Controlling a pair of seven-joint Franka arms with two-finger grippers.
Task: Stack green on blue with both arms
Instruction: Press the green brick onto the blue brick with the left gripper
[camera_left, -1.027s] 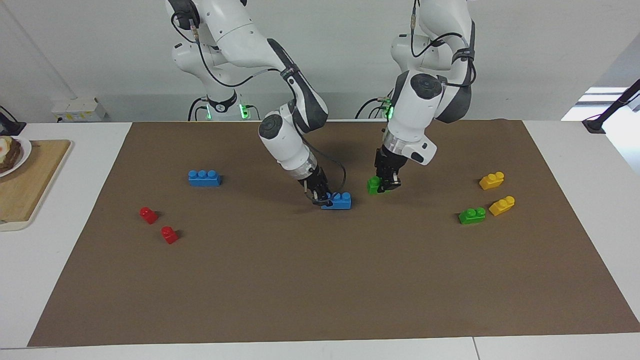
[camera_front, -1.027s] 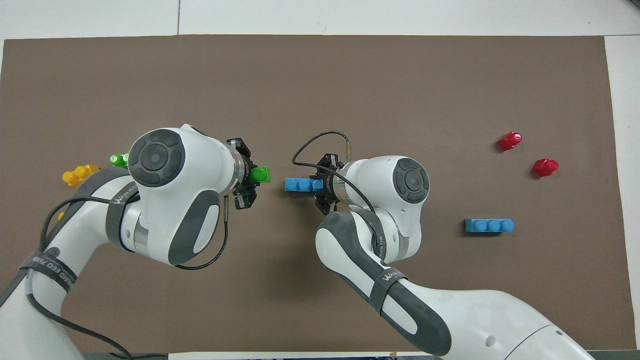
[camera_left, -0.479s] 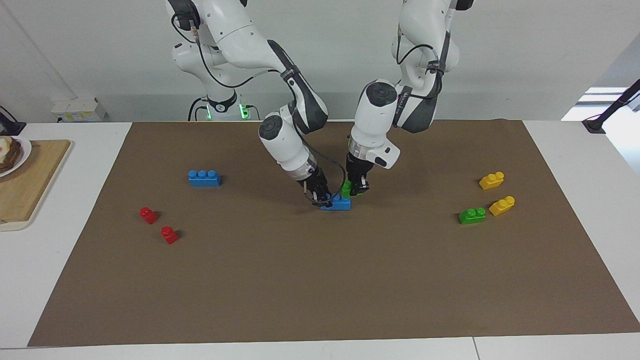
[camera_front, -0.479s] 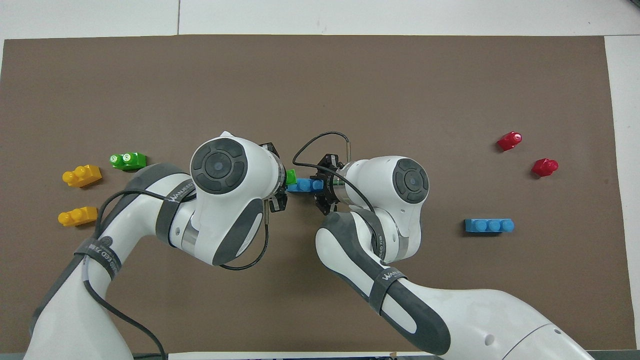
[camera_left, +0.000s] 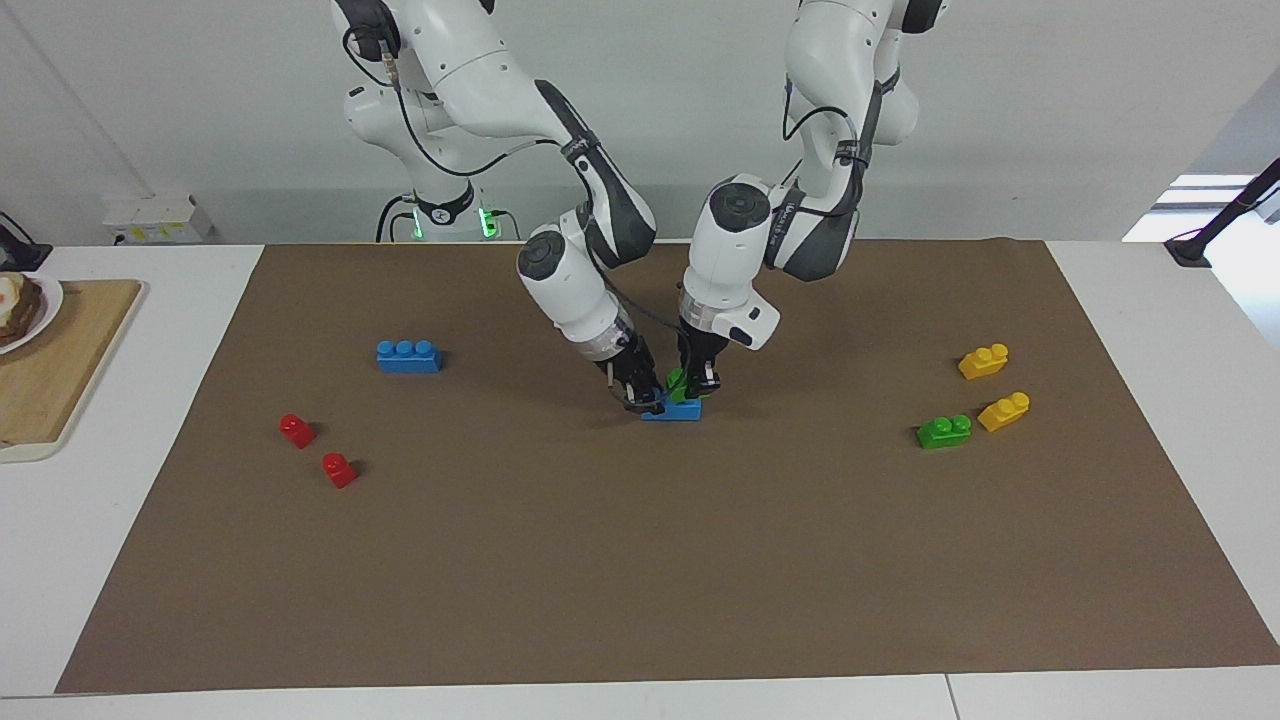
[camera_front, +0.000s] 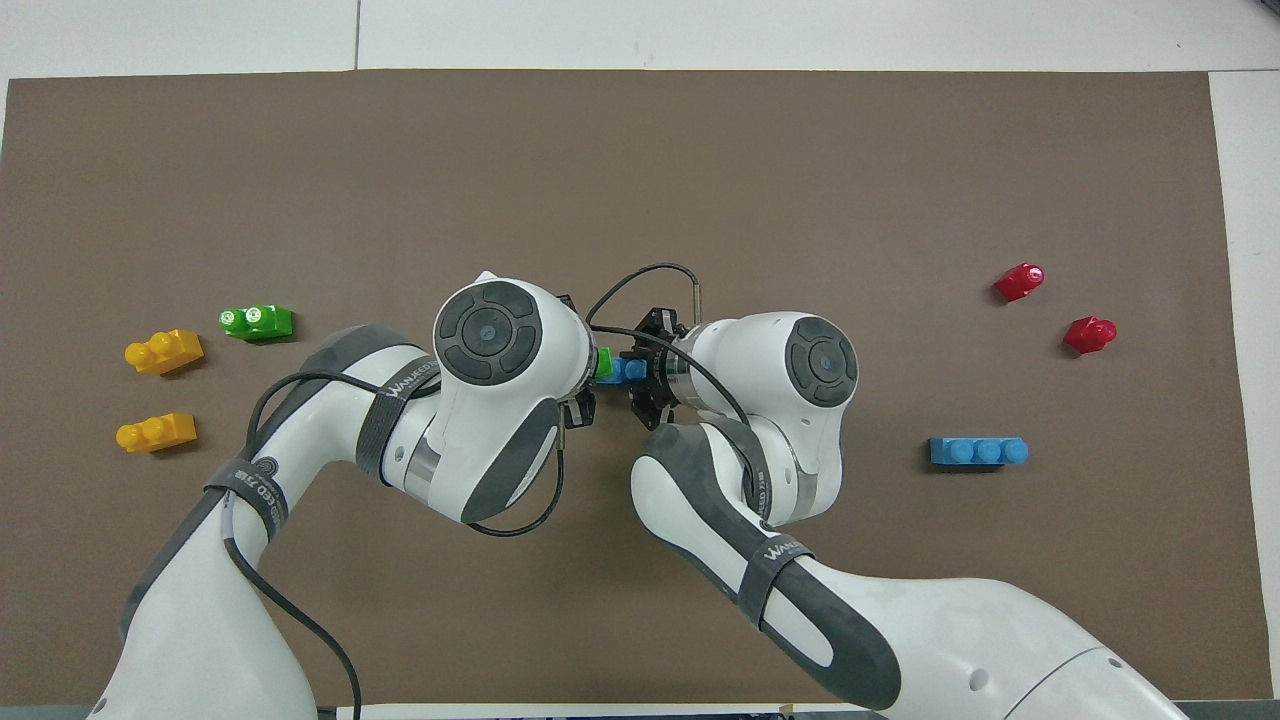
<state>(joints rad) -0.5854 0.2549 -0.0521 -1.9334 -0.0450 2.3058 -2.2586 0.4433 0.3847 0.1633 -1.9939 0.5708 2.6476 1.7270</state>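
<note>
A long blue brick (camera_left: 678, 411) (camera_front: 627, 370) lies on the brown mat (camera_left: 640, 560) near the table's middle. My right gripper (camera_left: 643, 398) (camera_front: 650, 374) is shut on the end of it toward the right arm. My left gripper (camera_left: 694, 384) is shut on a small green brick (camera_left: 677, 384) (camera_front: 604, 361) and holds it at the blue brick's other end. Whether the green brick is pressed fully onto the studs I cannot tell. In the overhead view the left wrist hides the left gripper's fingers.
A second blue brick (camera_left: 408, 356) and two red bricks (camera_left: 297, 430) (camera_left: 339, 469) lie toward the right arm's end. Another green brick (camera_left: 944, 431) and two yellow bricks (camera_left: 983, 361) (camera_left: 1003, 411) lie toward the left arm's end. A wooden board (camera_left: 60, 370) sits off the mat.
The left arm has carried the green brick sideways toward the right arm and lowered it toward the blue brick. The right gripper and blue brick have stayed put.
</note>
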